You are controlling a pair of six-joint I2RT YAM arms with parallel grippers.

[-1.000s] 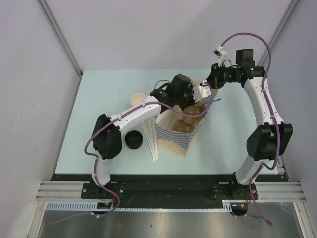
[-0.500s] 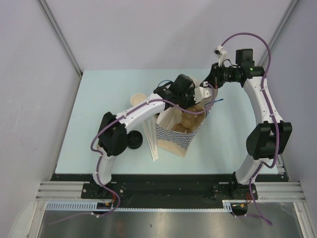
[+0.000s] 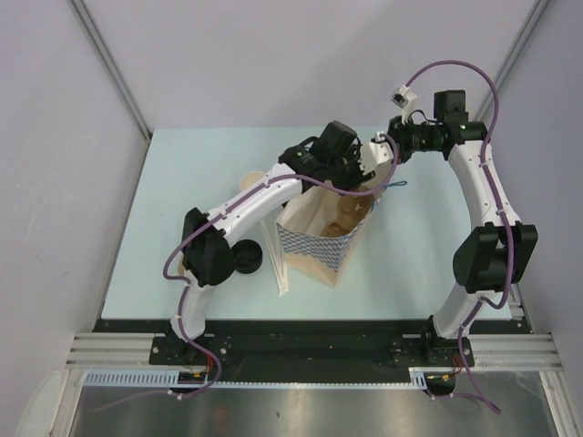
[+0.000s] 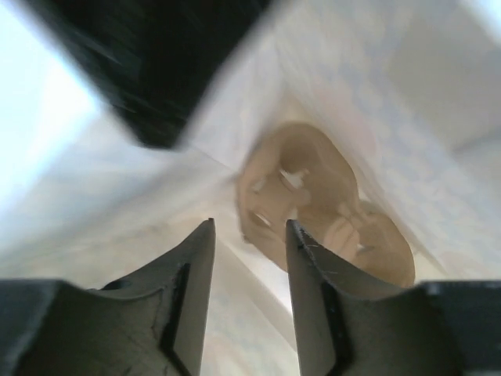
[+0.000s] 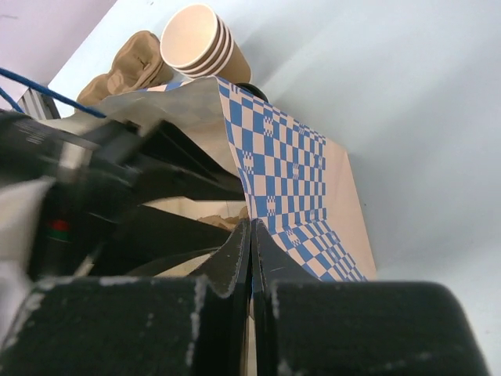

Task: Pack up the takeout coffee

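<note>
A paper bag (image 3: 321, 244) with a blue checked panel stands open mid-table. My right gripper (image 3: 375, 157) is shut on its far rim (image 5: 262, 211). My left gripper (image 3: 350, 167) hangs over the bag's mouth, jaws open (image 4: 249, 227) and nothing between them. Below it a tan cardboard cup carrier (image 4: 313, 204) lies on the bag's floor. The takeout coffee is not plainly in view. A low round black thing (image 3: 244, 258) sits left of the bag, and I cannot tell whether a cup stands under it.
A stack of lidless tan cups (image 3: 251, 182) (image 5: 202, 39) lies behind the bag's left side. Folded cardboard carriers (image 5: 133, 63) rest beside them. White strips (image 3: 278, 259) lie along the bag's left. Grey walls stand round the table.
My left gripper has opened and stayed about where it was at the bag's mouth. The carrier stays down in the bag. My right gripper keeps its pinch on the rim.
</note>
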